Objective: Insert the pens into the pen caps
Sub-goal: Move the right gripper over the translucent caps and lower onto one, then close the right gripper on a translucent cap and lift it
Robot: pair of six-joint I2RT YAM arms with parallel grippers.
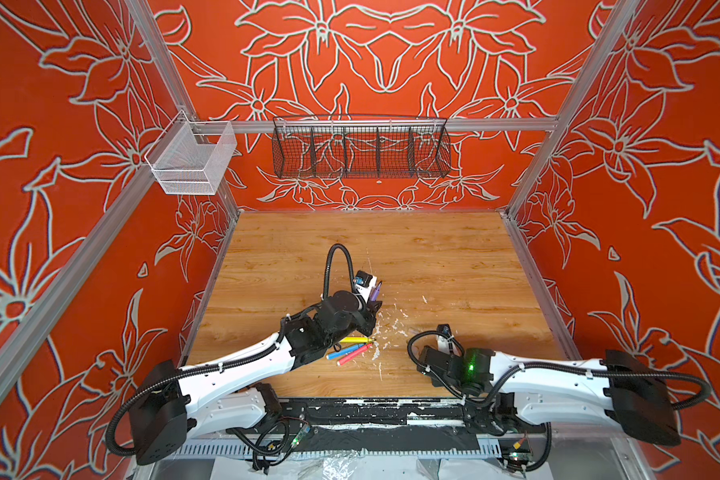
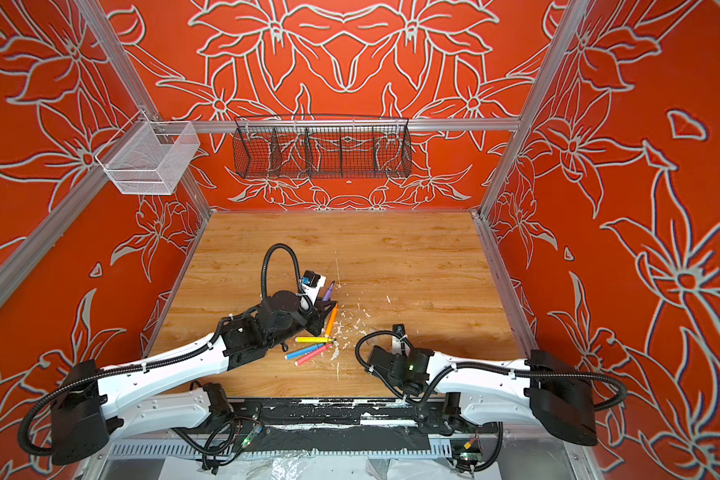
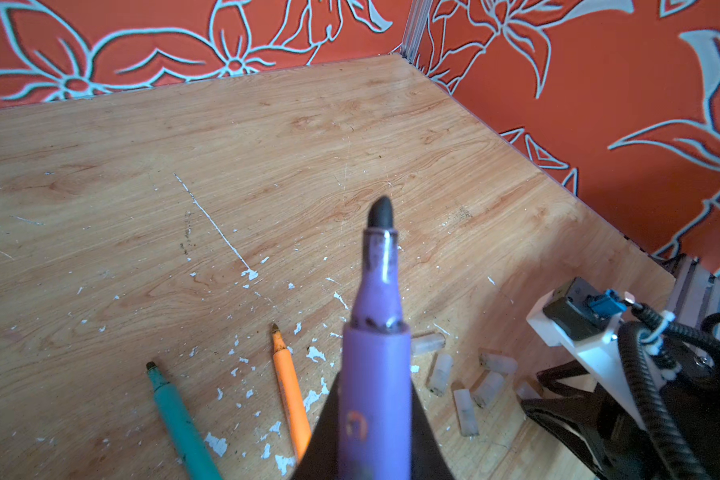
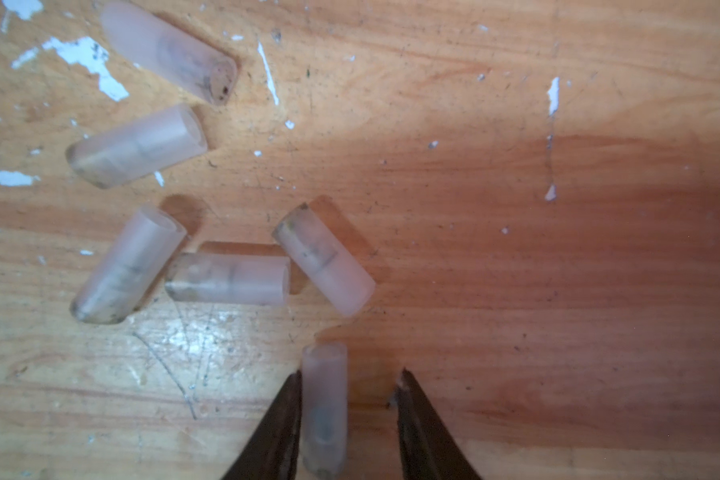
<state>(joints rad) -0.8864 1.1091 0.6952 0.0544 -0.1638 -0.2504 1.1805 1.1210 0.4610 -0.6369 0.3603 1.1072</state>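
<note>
My left gripper (image 3: 375, 380) is shut on the purple pen (image 3: 375, 332), whose dark tip points up and away; both top views show this pen (image 1: 376, 291) lifted over mid-table. On the wood lie the orange pen (image 3: 289, 386), the green pen (image 3: 175, 415), and the yellow (image 2: 313, 340), blue (image 2: 302, 352) and pink (image 2: 313, 354) pens. Several cloudy pen caps (image 4: 229, 279) lie loose in a cluster. My right gripper (image 4: 350, 374) is low over the table, open around one pen cap (image 4: 324, 403). One finger touches this cap; the other stands apart from it.
White flecks of debris (image 1: 391, 328) litter the wooden tabletop (image 1: 433, 257). On the back rail hangs a black wire basket (image 1: 360, 149), and on the left rail a white mesh basket (image 1: 192, 160). Red patterned walls close in three sides.
</note>
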